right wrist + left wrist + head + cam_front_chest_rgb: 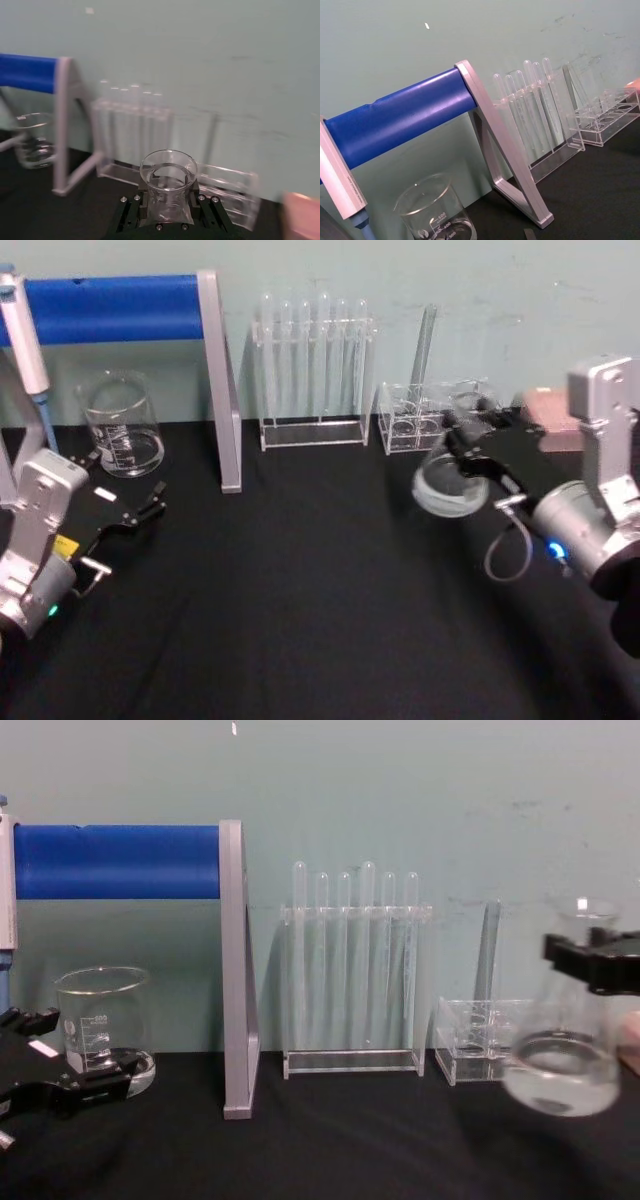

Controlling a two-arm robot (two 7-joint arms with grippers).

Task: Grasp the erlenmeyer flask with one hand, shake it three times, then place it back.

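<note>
Covering the whole foreground, the black table (300,640) carries all the glassware along the pale green wall (450,280). Biggest on it is the stand (222,390), a grey upright with a blue bar (110,308) going to the left. Next comes the tall rack (312,430) with six thin test tubes (305,330), near the middle.

The right gripper (472,455) reaches in from the right and is clamped around the neck of the erlenmeyer flask (440,495). The flask is clear glass with a wide round base, a narrow neck and a flared rim. It is held off the table, slightly tilted, the base a little to the left of the neck.

The chest view gives its conical side profile. The right wrist view looks at the round open mouth between the two black fingers (131,216).

The beaker (122,425) stands at the far left under the blue bar, well apart from the flask. The low rack (405,425), with one tall tube (424,345), is just behind the flask and nearest to it. The left gripper (125,485) hangs just before the beaker, its claw wide and holding nothing.
</note>
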